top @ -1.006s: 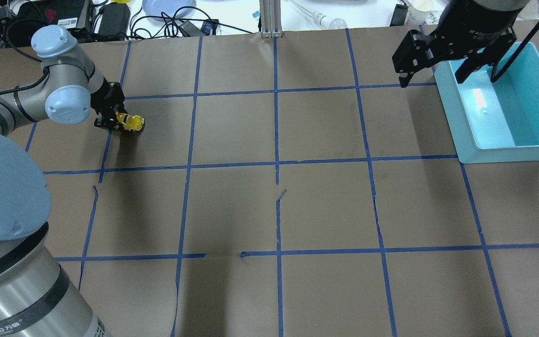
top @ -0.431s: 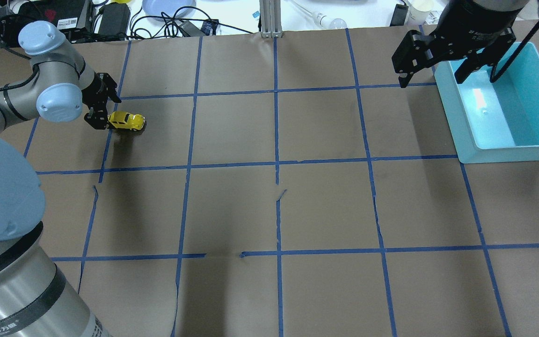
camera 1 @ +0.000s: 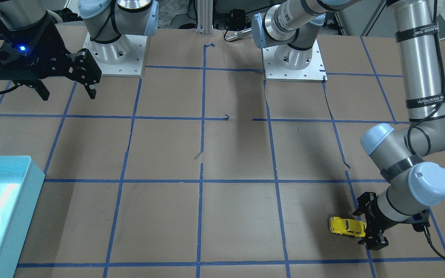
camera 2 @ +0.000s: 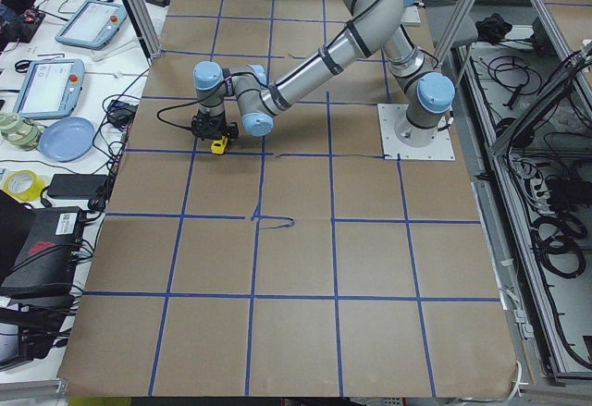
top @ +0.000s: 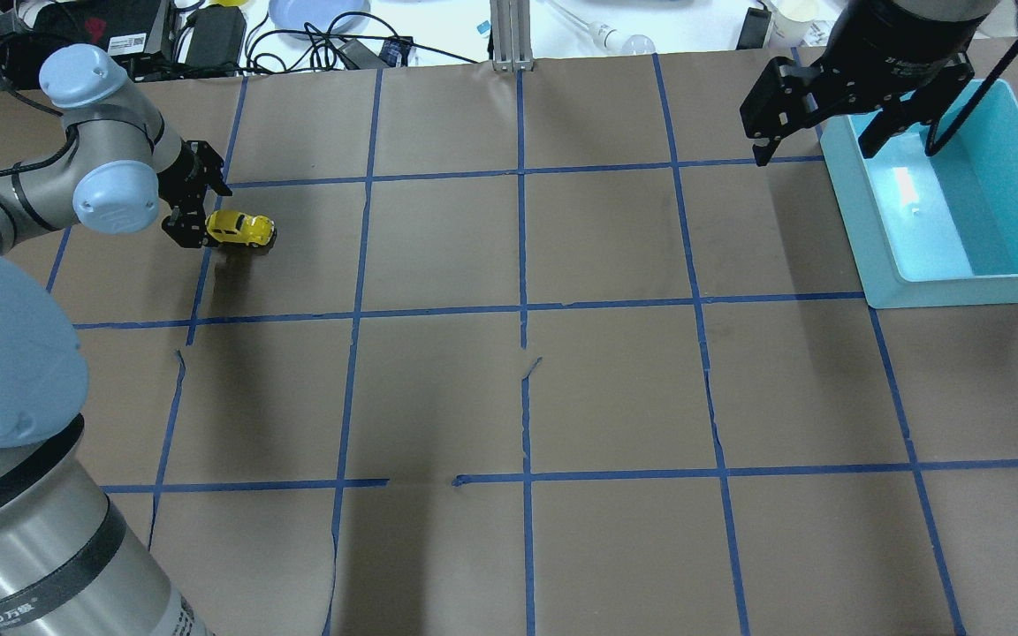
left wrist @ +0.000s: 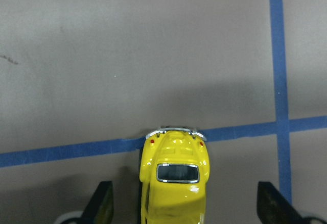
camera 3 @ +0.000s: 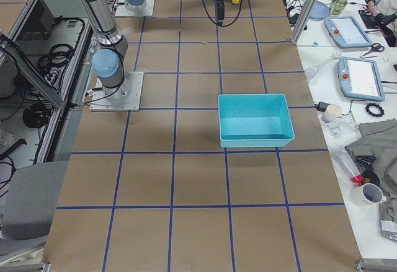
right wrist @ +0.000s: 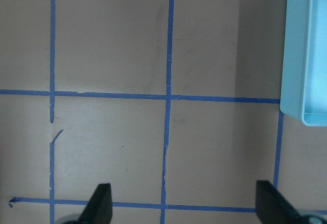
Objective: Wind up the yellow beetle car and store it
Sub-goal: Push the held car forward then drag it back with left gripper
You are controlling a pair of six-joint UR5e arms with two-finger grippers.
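Observation:
The yellow beetle car [top: 242, 229] stands on its wheels on the brown table at the far left; it also shows in the front view [camera 1: 347, 226] and the left side view [camera 2: 218, 145]. My left gripper [top: 207, 214] is open, low at the table, its fingers on either side of the car's end without touching it. In the left wrist view the car [left wrist: 174, 178] sits between the two fingers [left wrist: 103, 206]. My right gripper [top: 814, 152] is open and empty, held above the table beside the teal bin [top: 880, 265].
The teal bin is empty and stands at the far right [camera 1: 33, 181]. Blue tape lines form a grid on the brown paper. Cables, a plate and devices lie beyond the table's far edge [top: 306, 22].
My left gripper has opened and let go of the car, then drawn back a little to the left. The car now stands free on the table. The right arm has not moved.

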